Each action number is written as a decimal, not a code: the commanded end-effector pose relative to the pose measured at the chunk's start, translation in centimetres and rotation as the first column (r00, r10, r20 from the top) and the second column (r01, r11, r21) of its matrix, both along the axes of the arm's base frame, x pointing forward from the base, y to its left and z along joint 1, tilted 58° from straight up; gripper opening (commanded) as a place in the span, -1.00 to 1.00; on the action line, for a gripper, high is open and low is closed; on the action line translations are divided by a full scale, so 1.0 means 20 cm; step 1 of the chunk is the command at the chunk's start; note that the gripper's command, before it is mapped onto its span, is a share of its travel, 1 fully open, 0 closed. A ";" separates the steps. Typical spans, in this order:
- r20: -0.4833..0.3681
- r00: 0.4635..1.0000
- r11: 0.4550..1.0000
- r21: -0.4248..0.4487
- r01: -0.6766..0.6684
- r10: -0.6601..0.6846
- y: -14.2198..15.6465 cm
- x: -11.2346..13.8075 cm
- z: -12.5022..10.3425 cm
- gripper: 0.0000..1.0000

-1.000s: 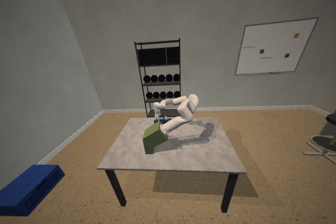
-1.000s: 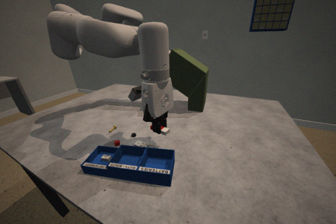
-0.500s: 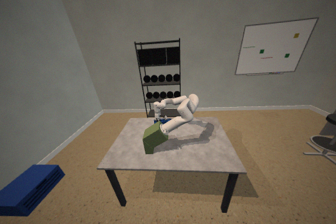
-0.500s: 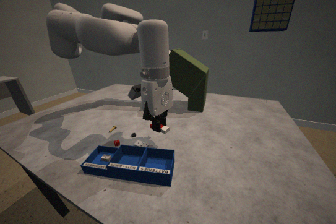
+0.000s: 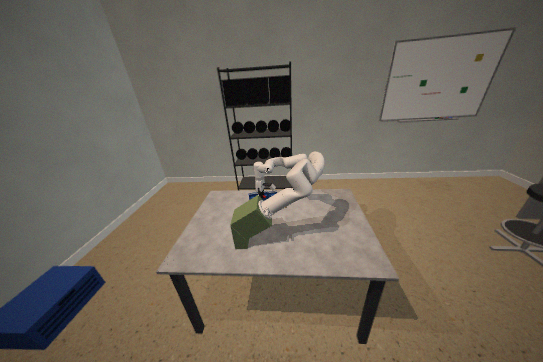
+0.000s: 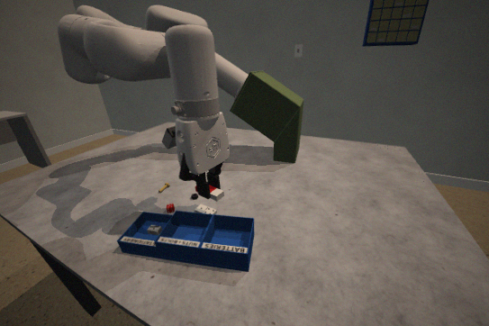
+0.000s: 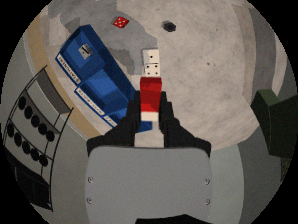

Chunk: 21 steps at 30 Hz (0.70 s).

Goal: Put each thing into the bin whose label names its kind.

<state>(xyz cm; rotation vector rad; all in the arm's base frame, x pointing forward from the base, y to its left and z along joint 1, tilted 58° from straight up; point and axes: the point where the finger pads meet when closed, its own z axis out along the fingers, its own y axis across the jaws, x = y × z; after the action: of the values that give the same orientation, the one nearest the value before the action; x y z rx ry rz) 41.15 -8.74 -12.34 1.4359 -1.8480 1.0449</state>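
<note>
My gripper is shut on a small red and white block and holds it above the table, just behind the blue three-part bin. In the wrist view the block sticks out between the fingers, and the bin lies to the left. Two labels read NUTS+BOLTS and BATTERIES; the left one I cannot read. A small grey thing lies in the left compartment. On the table behind the bin lie a red die, a white dotted tile, a black nut and a yellow bolt.
The arm's green base block stands on the table behind the gripper. The bin stands near the table's edge. A shelf rack stands past the table's far side.
</note>
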 end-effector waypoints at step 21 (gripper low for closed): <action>-0.369 0.899 0.970 0.036 -0.239 0.235 -0.20 0.45 0.36 -1.00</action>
<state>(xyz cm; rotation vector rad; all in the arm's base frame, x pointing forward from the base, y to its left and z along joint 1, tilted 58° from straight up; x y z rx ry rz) 48.37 -12.21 -6.43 1.6717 -1.5388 0.8983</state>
